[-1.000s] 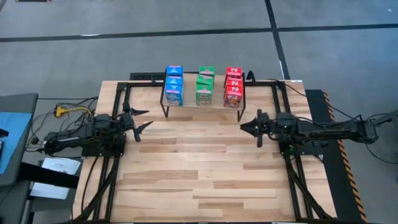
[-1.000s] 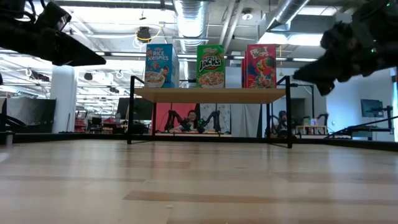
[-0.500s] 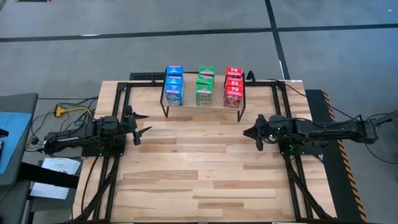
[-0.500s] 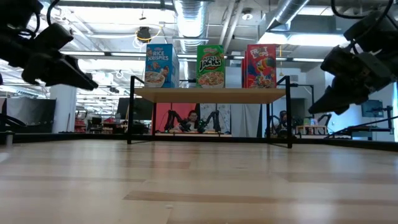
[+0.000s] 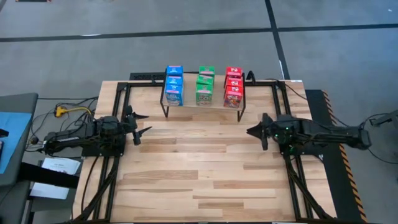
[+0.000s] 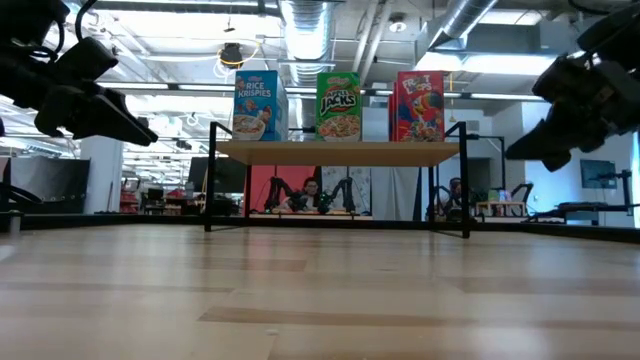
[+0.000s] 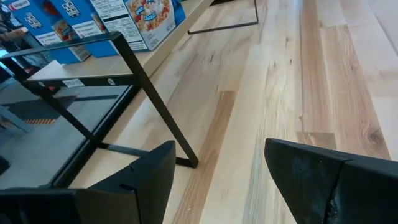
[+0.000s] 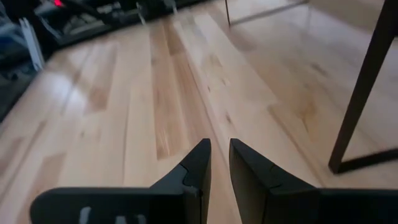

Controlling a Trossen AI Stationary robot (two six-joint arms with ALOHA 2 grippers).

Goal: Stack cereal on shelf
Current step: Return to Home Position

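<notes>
The shelf (image 6: 340, 152), a light plank on thin black legs, stands at the table's far middle. Cereal boxes stand upright on it in three groups: blue (image 5: 174, 85) on the left, green (image 5: 205, 85) in the middle, red (image 5: 234, 85) on the right. In the low view their fronts show side by side: blue (image 6: 259, 105), green (image 6: 339, 105), red (image 6: 420, 105). My left gripper (image 5: 142, 123) is open and empty, near and left of the shelf. My right gripper (image 5: 252, 131) is shut and empty, near and right of it. The blue boxes also show in the left wrist view (image 7: 149, 15).
A black metal frame (image 5: 121, 93) runs along the table's left, far and right edges. The wooden tabletop (image 5: 199, 168) stretches bare between the arms and toward the near edge. A shelf leg (image 8: 367, 87) stands close ahead of my right gripper. The room lies beyond the shelf.
My right gripper has drawn back toward the table's right edge, away from the shelf. My left gripper has come down and drawn back a little toward the table's left edge, then kept still. The boxes have stayed in place.
</notes>
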